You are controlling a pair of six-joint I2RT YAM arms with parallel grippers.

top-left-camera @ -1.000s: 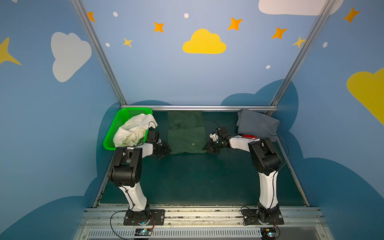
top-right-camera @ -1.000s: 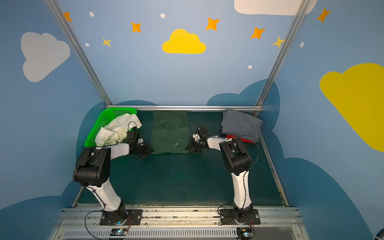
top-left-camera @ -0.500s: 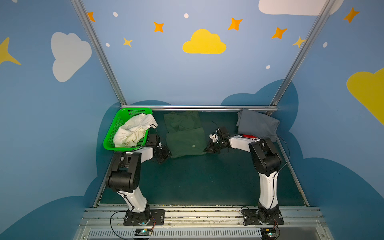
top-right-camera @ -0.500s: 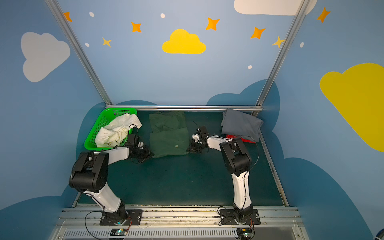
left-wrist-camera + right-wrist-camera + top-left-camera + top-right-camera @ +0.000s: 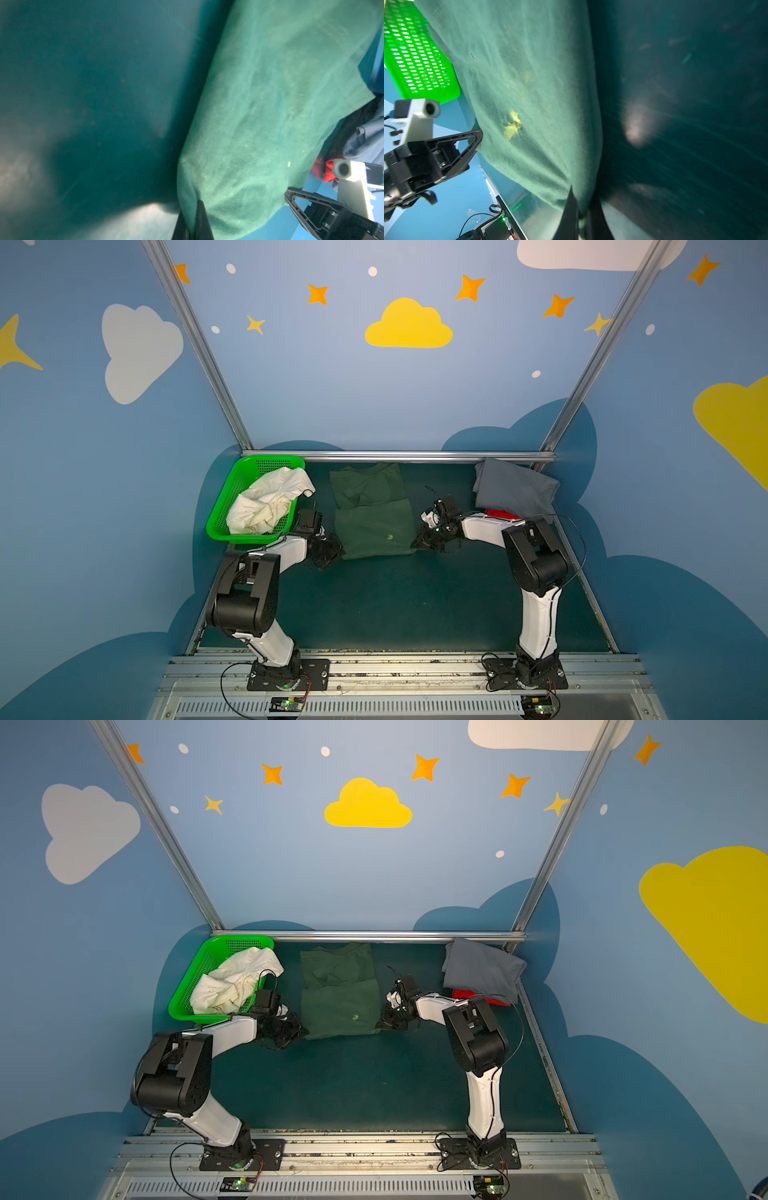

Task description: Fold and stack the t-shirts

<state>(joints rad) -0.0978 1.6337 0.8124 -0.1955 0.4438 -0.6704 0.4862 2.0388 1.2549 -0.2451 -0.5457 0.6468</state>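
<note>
Dark teal bench (image 5: 407,597) inside a blue painted booth (image 5: 316,398): dark green shirt (image 5: 374,526) lies flat at the middle back with a crease across it. The grey shirt (image 5: 513,491) is folded at the back right on top of the red shirt (image 5: 503,513), of which only an edge shows, and the cream-white shirt (image 5: 270,502) is crumpled in the green basket (image 5: 224,506) at the back left. Left tool (image 5: 333,548) is clamped tight on the dark green shirt's near left corner and right tool (image 5: 417,543) on its near right corner, with cloth pinched between the fingers (image 5: 202,220) in both wrist views.
</note>
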